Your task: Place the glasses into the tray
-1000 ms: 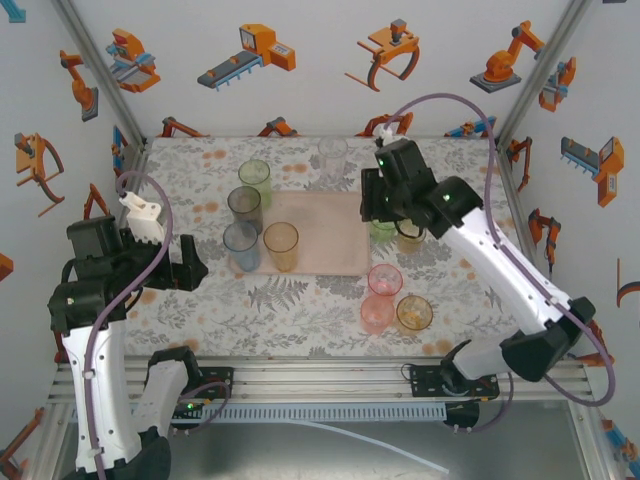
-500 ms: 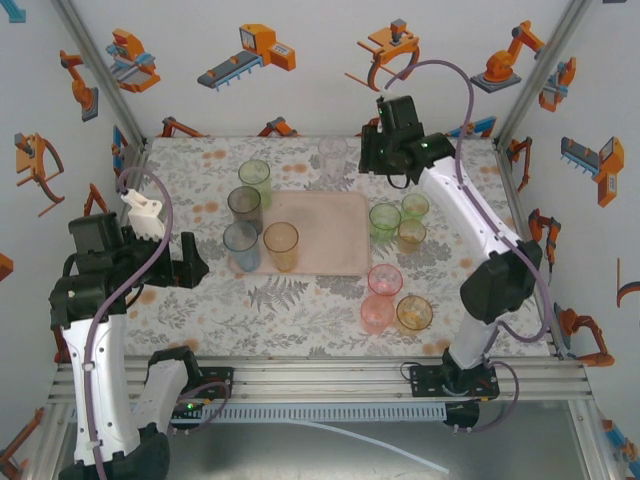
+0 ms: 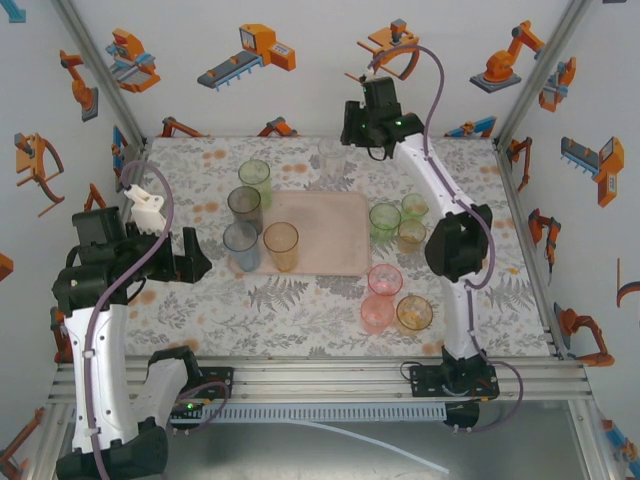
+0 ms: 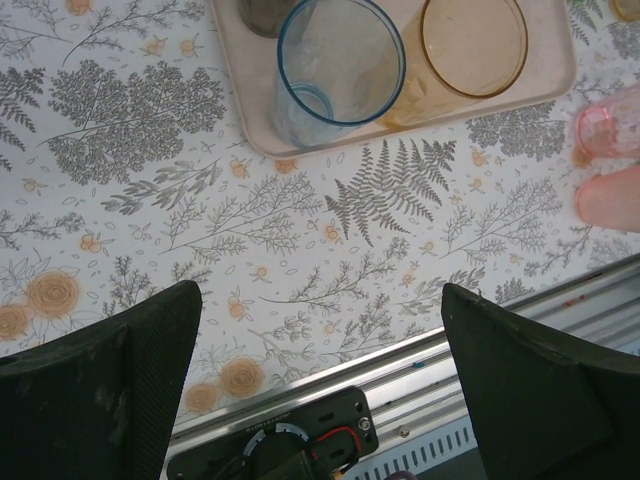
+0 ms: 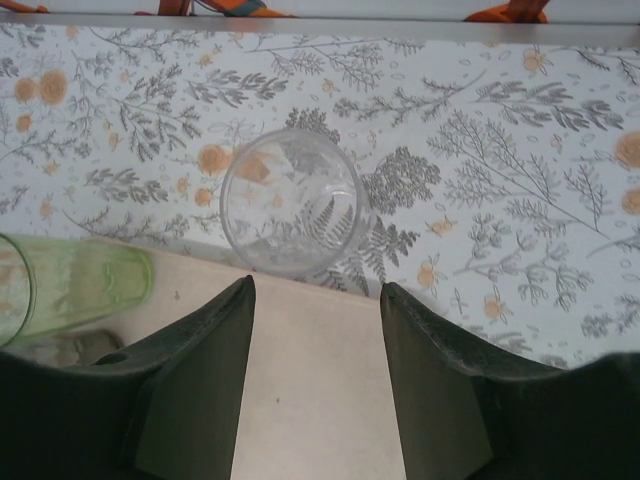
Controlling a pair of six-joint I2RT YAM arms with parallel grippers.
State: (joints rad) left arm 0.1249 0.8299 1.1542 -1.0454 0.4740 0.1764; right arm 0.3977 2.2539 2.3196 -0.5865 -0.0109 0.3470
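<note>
Clear glass (image 5: 290, 205) is standing on the table (image 5: 520, 150) just beyond the tray (image 5: 320, 400) rim. Blue glass (image 4: 340, 60) and orange glass (image 4: 473, 40) are sitting inside the tray. Right gripper (image 5: 316, 290) is hovering near the clear glass, released and empty. Left gripper (image 4: 320, 295) is hanging released and empty.

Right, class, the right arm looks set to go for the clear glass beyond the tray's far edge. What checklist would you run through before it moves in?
1. Right gripper open and empty: ok.
2. Clear glass upright on the table, just off the tray: ok.
3. Glass ahead of the gap between the jaws: ok, slightly left of centre.
4. Green glass clear of the nearer finger: cannot tell, they look close.
5. Bare tray space to set it down: ok.
6. Left gripper open, empty, over the table left of the tray: ok.
</note>
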